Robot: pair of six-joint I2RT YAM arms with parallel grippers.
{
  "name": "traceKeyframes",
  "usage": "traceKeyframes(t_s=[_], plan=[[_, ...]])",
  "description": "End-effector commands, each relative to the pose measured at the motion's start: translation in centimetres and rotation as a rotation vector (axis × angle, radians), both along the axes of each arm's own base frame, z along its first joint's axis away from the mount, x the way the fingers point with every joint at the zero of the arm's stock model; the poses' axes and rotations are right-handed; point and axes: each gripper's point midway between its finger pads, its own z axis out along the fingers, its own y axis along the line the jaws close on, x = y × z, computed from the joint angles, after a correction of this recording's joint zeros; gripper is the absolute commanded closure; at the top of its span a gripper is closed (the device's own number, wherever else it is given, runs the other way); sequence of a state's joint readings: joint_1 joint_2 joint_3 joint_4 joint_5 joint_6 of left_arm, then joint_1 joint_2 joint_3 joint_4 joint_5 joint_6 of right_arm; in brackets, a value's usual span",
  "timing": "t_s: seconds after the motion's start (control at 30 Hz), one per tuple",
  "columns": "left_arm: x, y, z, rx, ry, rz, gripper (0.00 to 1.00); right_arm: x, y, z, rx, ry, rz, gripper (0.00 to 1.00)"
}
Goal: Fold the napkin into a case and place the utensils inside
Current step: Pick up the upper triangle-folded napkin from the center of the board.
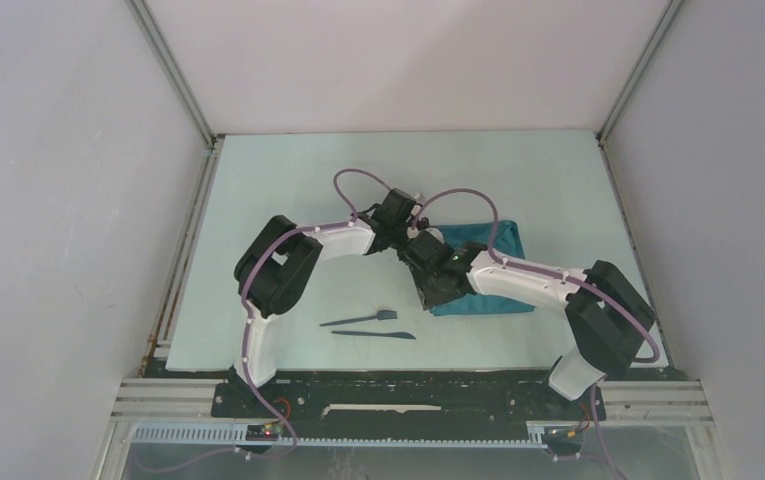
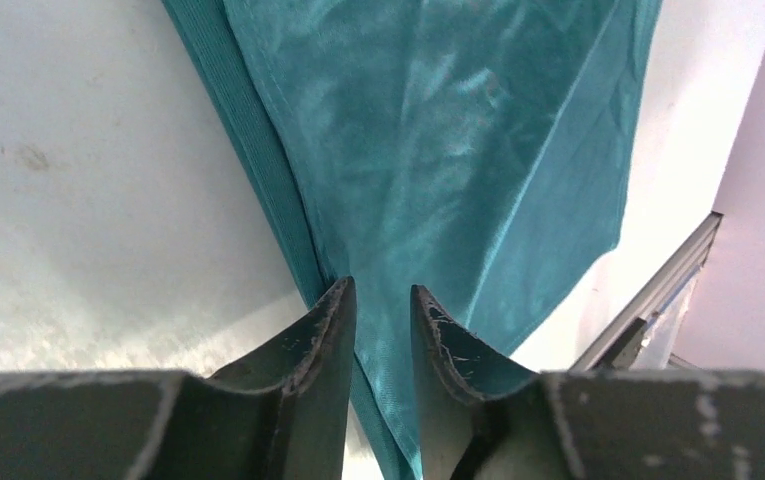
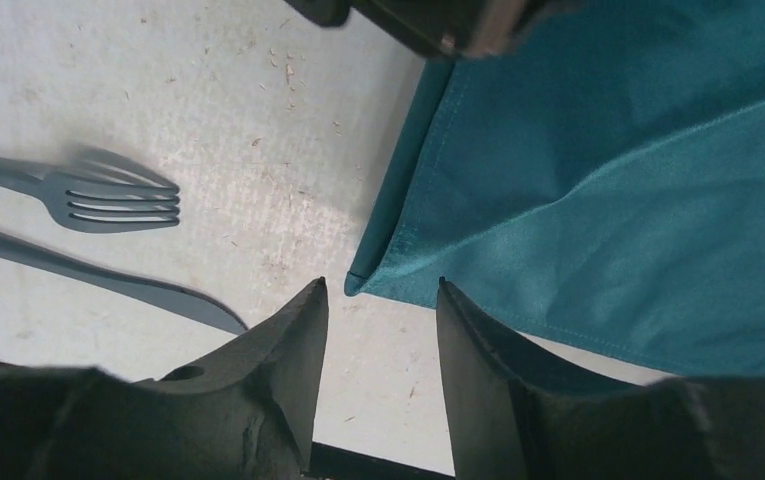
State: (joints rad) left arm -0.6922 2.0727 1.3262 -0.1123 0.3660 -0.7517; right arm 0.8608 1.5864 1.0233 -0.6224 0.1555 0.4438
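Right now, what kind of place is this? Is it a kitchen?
Probably a robot testing booth, not a kitchen. Plain white walls box in a pale table. The left arm and right arm are bolted at its near edge, and a napkin, fork and knife lie out.

I had my left arm [image 1: 303, 250] and right arm [image 1: 533, 280] both bent at the elbow and reaching inward, with the wrists almost meeting mid-table. The left gripper [image 2: 383, 298] pointed down, its jaws parted by a narrow gap. The right gripper [image 3: 381, 292] stood parted wider, tilted downward.
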Motion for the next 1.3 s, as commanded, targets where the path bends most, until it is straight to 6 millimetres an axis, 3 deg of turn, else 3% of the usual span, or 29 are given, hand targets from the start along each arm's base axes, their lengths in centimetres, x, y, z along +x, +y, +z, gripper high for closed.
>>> traceKeyframes(t_s=[0.0, 0.23, 0.43, 0.57, 0.8, 0.9, 1.03, 1.27], plan=[[0.0, 0.4, 4.9, -0.089, -0.054, -0.018, 0.64, 1.2, 0.4, 1.0, -0.092, -0.092, 0.069, 0.48], [0.2, 4.9, 8.6, -0.134, -0.101, 0.038, 0.54, 1.6, 1.7, 0.5, -0.096, -0.081, 0.090, 0.46], [-0.6, 8.8, 9.5, -0.141, -0.127, 0.095, 0.51, 2.0, 2.0, -0.3, -0.150, -0.057, 0.075, 0.47], [-1.3, 9.7, 9.3, -0.134, -0.134, 0.103, 0.51, 2.0, 1.3, -0.7, -0.192, -0.044, 0.033, 0.51], [-0.8, 12.0, 6.6, -0.089, -0.101, 0.176, 0.50, 1.4, 1.1, -1.1, -0.239, -0.055, 0.022, 0.48], [-0.7, 12.6, 5.8, -0.077, -0.089, 0.197, 0.50, 1.2, 1.0, -1.5, -0.263, -0.059, 0.027, 0.52], [-0.6, 12.7, 5.4, -0.079, -0.084, 0.204, 0.51, 1.4, 0.5, -1.1, -0.299, -0.087, 0.020, 0.60], [-0.4, 12.4, 5.8, -0.098, -0.087, 0.206, 0.51, 1.4, 0.3, -1.0, -0.322, -0.104, 0.026, 0.58]])
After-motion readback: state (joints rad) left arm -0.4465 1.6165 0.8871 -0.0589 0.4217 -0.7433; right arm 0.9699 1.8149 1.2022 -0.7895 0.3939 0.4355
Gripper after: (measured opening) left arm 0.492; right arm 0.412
